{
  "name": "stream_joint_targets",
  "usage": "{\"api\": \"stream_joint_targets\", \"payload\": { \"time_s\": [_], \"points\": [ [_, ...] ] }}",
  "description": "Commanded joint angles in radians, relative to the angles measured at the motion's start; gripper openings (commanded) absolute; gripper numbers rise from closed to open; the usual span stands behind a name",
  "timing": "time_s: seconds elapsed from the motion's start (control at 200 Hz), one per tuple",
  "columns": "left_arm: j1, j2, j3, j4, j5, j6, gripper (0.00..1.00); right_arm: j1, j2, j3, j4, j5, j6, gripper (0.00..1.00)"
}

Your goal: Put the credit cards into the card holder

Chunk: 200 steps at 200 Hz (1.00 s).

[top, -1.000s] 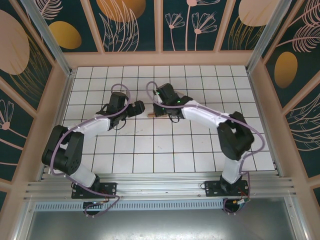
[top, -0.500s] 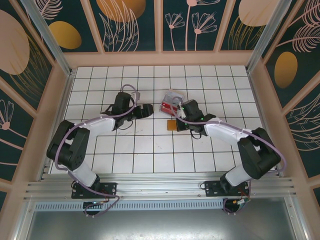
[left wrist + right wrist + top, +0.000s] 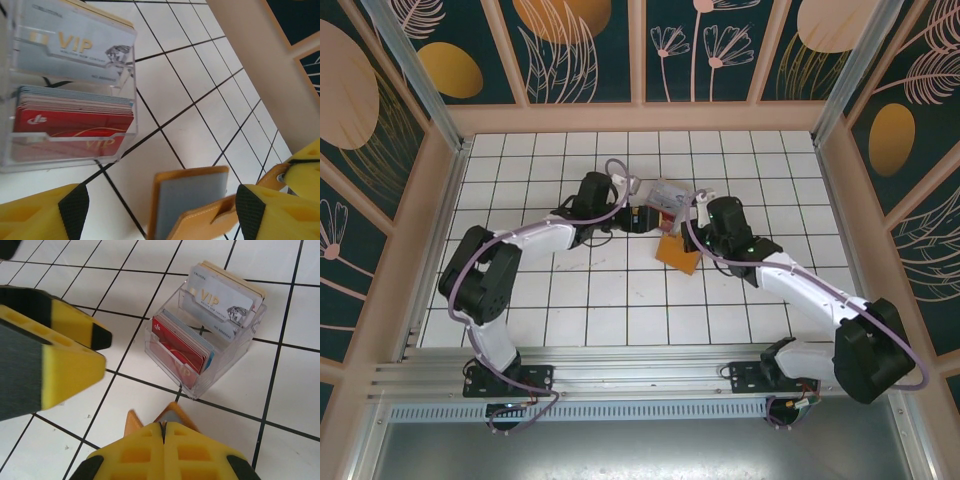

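Note:
The credit cards stand in a clear plastic box [image 3: 207,352]: red cards [image 3: 180,347] in the front slot and a whitish VIP card [image 3: 217,302] behind; the left wrist view also has the red cards [image 3: 75,125]. The orange card holder [image 3: 677,252] hangs open just off the tiles, grey lining [image 3: 187,200] showing. My right gripper [image 3: 163,427] is shut on the end of its flap. My left gripper [image 3: 638,218] is open beside the box, its pads [image 3: 74,210] wide apart with nothing gripped between them.
White tiled floor [image 3: 620,300] ringed by a low beige wall [image 3: 640,118]. The clear box [image 3: 665,193] sits between the two grippers near the middle back. A yellow finger of the left gripper [image 3: 60,355] hangs close to the box's left.
My left gripper moved right up to the box and narrowed slightly. My right gripper drew back right and nearer with the card holder, uncovering the box.

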Motion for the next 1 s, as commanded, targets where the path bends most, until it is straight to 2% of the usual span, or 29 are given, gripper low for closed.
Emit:
{"api": "stream_joint_targets", "payload": {
  "time_s": [0.0, 0.1, 0.22, 0.365, 0.48, 0.561, 0.716, 0.801, 0.996],
  "points": [
    [-0.025, 0.065, 0.035, 0.004, 0.084, 0.021, 0.78, -0.008, -0.021, -0.033, 0.062, -0.048, -0.014, 0.01],
    [-0.027, 0.085, 0.031, 0.037, 0.103, -0.006, 0.78, -0.007, -0.057, -0.047, 0.1, -0.081, -0.02, 0.01],
    [-0.015, 0.055, 0.004, 0.054, 0.0, -0.043, 0.82, -0.006, -0.041, 0.004, 0.102, -0.166, -0.043, 0.01],
    [0.064, -0.012, -0.114, 0.254, -0.002, -0.237, 0.82, 0.044, 0.039, 0.076, 0.115, -0.286, -0.084, 0.01],
    [0.138, -0.082, -0.233, 0.36, 0.013, -0.349, 0.81, 0.111, 0.095, 0.116, 0.081, -0.299, -0.136, 0.01],
    [0.154, -0.108, -0.264, 0.287, 0.0, -0.326, 0.81, 0.134, 0.101, 0.089, 0.088, -0.28, -0.15, 0.01],
    [0.167, -0.183, -0.32, 0.154, -0.029, -0.303, 0.83, 0.141, 0.084, 0.03, 0.039, -0.142, -0.164, 0.0],
    [0.168, -0.201, -0.345, 0.127, -0.049, -0.3, 0.84, 0.142, 0.049, -0.028, 0.055, -0.042, -0.099, 0.0],
    [0.166, -0.182, -0.342, 0.136, -0.014, -0.318, 0.81, 0.149, -0.024, -0.146, 0.079, 0.064, 0.023, 0.0]
  ]
}}
